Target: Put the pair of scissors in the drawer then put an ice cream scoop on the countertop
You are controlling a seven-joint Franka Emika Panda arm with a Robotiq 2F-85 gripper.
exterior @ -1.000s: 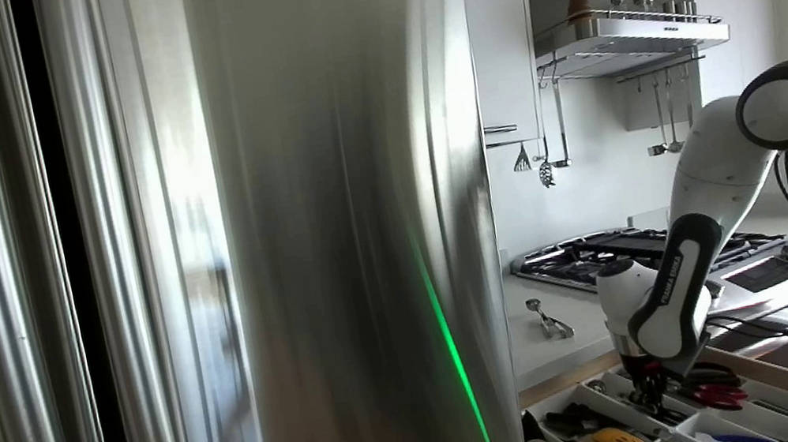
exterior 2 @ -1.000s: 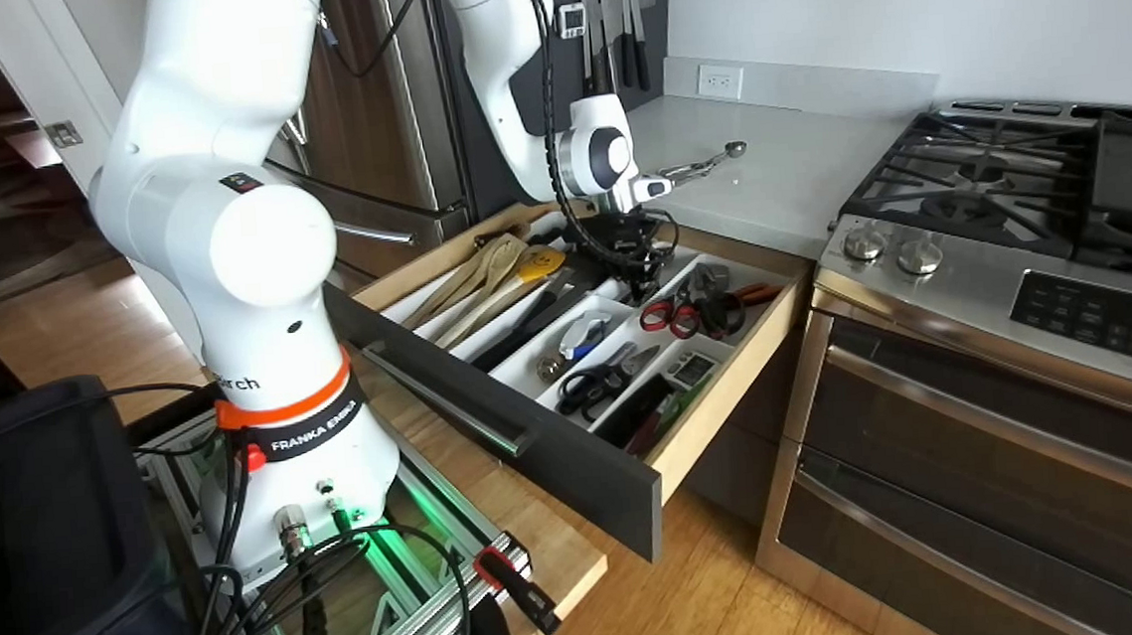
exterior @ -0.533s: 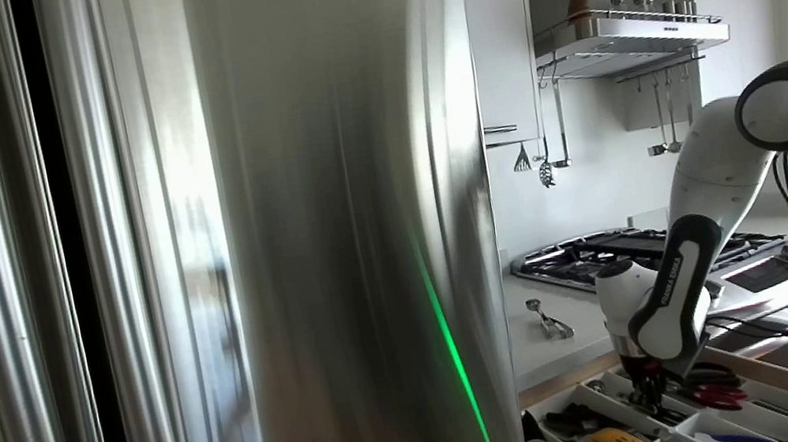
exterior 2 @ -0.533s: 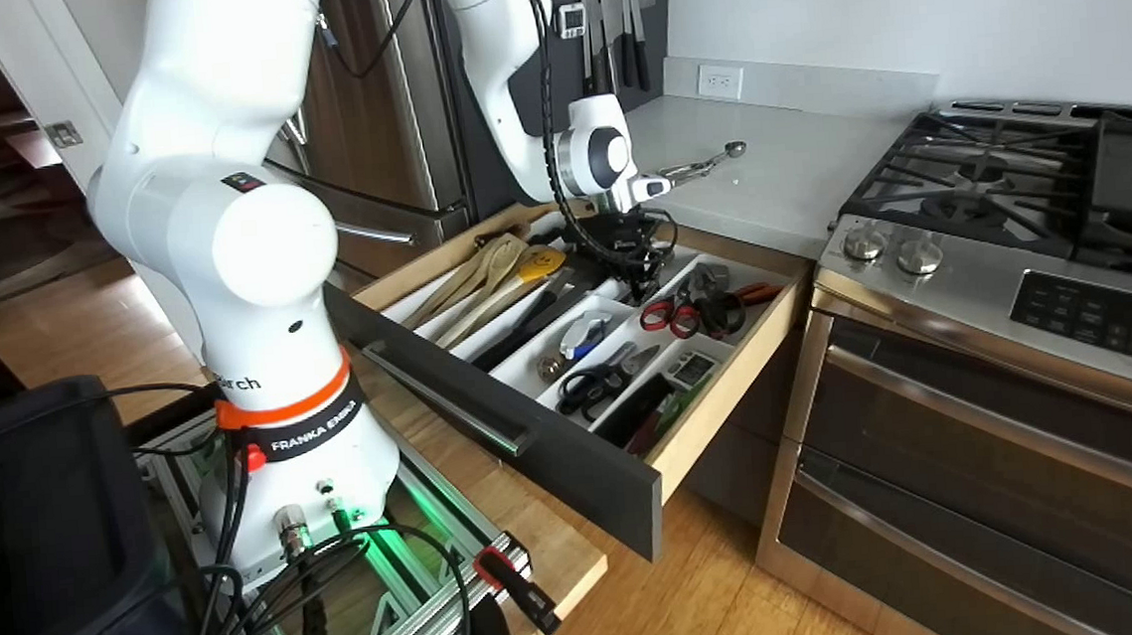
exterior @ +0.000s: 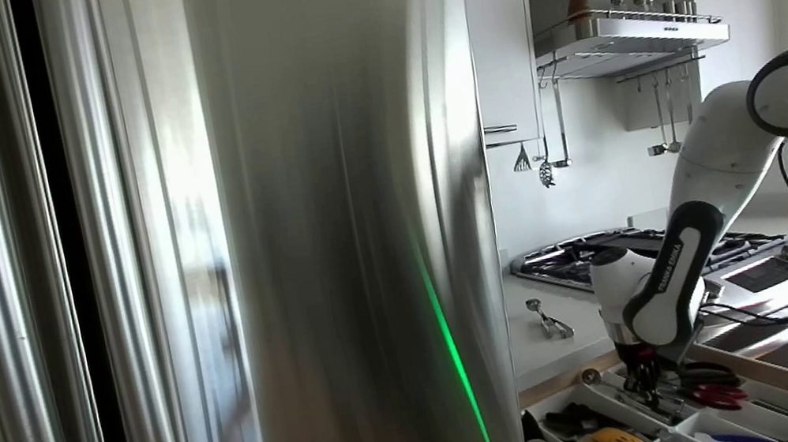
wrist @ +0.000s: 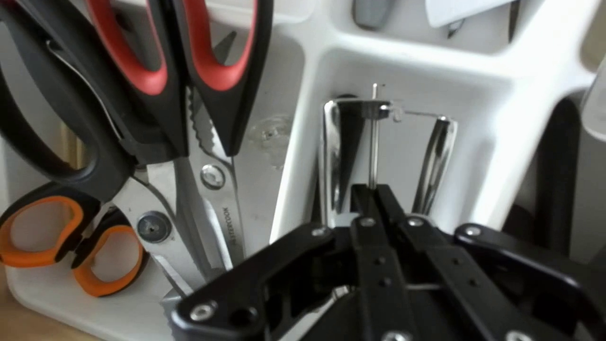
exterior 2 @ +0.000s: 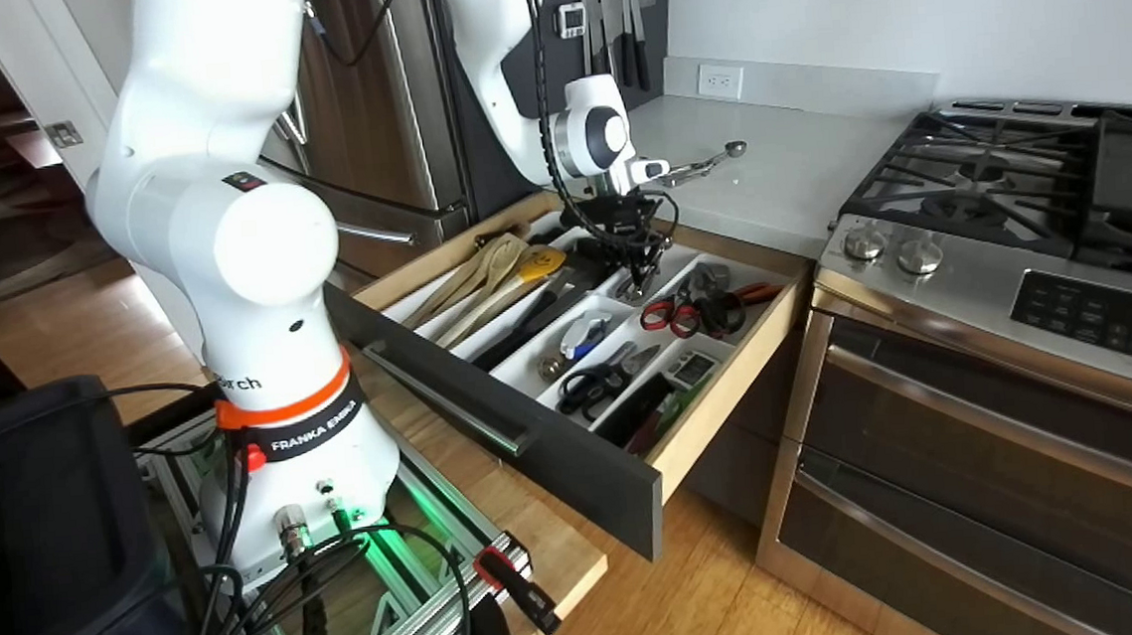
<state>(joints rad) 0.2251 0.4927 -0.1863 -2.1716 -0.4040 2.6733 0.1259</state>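
Observation:
The open drawer [exterior 2: 724, 436] holds a white divided tray. Red-and-black scissors [wrist: 215, 113] lie in a compartment beside my gripper [wrist: 377, 189], and show in an exterior view [exterior 2: 671, 316]. Black-handled scissors [exterior 2: 591, 385] lie nearer the drawer front. My gripper is shut on the thin central rod of a shiny metal ice cream scoop [wrist: 331, 151], low over its compartment; the scoop's round end [exterior: 590, 376] shows in an exterior view but is hidden in the wrist view. Another metal scoop [exterior: 551, 320] lies on the pale countertop [exterior 2: 795, 167], partly behind the arm in an exterior view [exterior 2: 710, 164].
Orange-handled scissors [wrist: 106, 251] lie beside the red ones. Wooden spoons [exterior 2: 497, 262] and a yellow spatula [exterior 2: 540, 263] fill the drawer's far side. The black hob [exterior 2: 975, 189] borders the countertop; a steel fridge [exterior: 339, 182] stands close by.
In the last half second the arm and gripper have risen slightly. The round end of the held scoop has lifted with them. The countertop scoop has not moved.

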